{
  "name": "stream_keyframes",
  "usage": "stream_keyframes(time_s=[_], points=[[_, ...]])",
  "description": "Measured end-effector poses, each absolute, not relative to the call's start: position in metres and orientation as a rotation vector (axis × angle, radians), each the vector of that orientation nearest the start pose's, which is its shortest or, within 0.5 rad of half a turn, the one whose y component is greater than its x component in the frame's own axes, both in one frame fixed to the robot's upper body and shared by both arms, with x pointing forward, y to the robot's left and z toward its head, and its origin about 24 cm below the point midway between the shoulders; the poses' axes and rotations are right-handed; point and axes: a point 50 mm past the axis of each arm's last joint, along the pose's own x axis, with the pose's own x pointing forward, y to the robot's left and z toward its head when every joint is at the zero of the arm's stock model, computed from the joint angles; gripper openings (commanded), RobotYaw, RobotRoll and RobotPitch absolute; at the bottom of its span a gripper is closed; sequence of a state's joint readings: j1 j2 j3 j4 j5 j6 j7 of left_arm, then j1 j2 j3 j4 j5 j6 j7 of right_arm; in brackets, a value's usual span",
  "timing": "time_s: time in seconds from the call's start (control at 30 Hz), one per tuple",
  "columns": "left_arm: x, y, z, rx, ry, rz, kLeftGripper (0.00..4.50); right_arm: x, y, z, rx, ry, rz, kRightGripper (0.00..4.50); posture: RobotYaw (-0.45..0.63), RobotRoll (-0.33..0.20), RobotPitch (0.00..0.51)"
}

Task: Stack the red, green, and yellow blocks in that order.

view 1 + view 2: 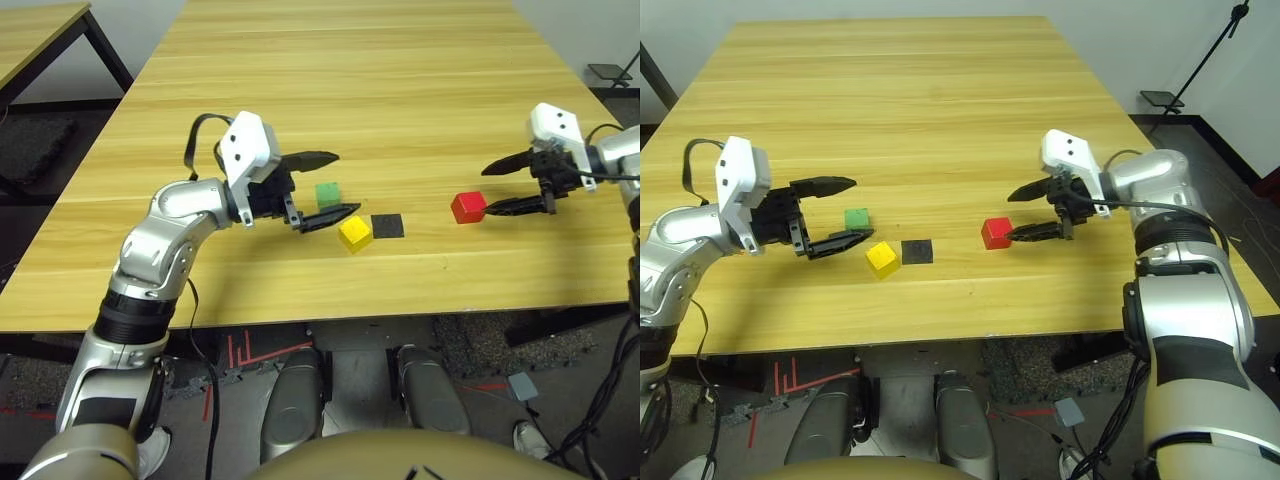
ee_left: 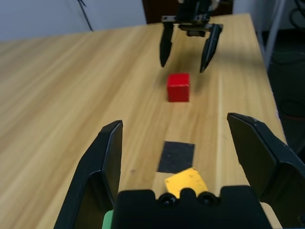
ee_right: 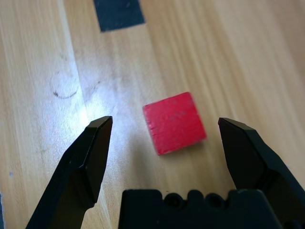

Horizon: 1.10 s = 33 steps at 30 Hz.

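Right wrist view: right claw (image 3: pixel 165 121) spread wide, red block (image 3: pixel 174 123) on the desk (image 3: pixel 43 157) between its tips. Best to square up with the tilted faces, lower straight, then close gently.

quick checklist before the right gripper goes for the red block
1. Right gripper open: ok, its fingers stand wide apart.
2. Red block lined up between those fingers: ok, it appears between them in the wrist view.
3. Nothing on top of the red block: ok, its upper face is bare.
4. Black square patch free of blocks: ok, the yellow block sits beside it.
5. Right fingertips low enough to grip: not yet.
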<state>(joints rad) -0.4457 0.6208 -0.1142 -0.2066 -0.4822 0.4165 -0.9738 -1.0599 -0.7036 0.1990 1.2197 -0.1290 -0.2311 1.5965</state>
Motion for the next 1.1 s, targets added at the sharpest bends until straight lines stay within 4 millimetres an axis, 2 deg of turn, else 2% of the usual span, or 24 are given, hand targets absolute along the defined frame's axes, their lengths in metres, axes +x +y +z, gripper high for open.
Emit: stream_keyframes(time_s=[0.33,0.43,0.53,0.57,0.6,0.63,0.8,0.93,1.1], points=[[0.270,0.139,0.162,0.266,0.043,-1.244,4.47,0.359,-0.239,0.147,-0.772,0.615,1.315,4.50,0.37,-0.181,0.097],[0.268,0.137,0.162,0.269,0.046,-1.237,4.50,0.361,-0.234,0.144,-0.824,0.624,1.310,3.87,0.39,-0.179,0.098],[0.266,0.138,0.163,0.268,0.047,-1.224,4.50,0.361,-0.234,0.141,-0.871,0.647,1.296,2.91,0.39,-0.176,0.096],[0.265,0.138,0.163,0.267,0.049,-1.218,4.50,0.362,-0.234,0.140,-0.886,0.651,1.288,2.40,0.40,-0.176,0.095],[0.265,0.139,0.163,0.267,0.053,-1.214,4.50,0.362,-0.234,0.141,-0.895,0.648,1.282,2.12,0.40,-0.176,0.094],[0.264,0.139,0.162,0.266,0.058,-1.212,4.50,0.364,-0.233,0.143,-0.922,0.641,1.267,2.04,0.39,-0.177,0.093],[0.263,0.138,0.163,0.269,0.058,-1.208,4.50,0.368,-0.227,0.142,-0.901,0.621,1.247,2.04,0.39,-0.185,0.089],[0.264,0.136,0.165,0.265,0.051,-1.205,4.50,0.372,-0.199,0.144,-0.775,0.597,1.326,2.04,0.38,-0.194,0.085],[0.268,0.130,0.169,0.262,0.046,-1.215,4.50,0.377,-0.155,0.170,-0.780,0.541,1.387,2.04,0.38,-0.218,0.079]])
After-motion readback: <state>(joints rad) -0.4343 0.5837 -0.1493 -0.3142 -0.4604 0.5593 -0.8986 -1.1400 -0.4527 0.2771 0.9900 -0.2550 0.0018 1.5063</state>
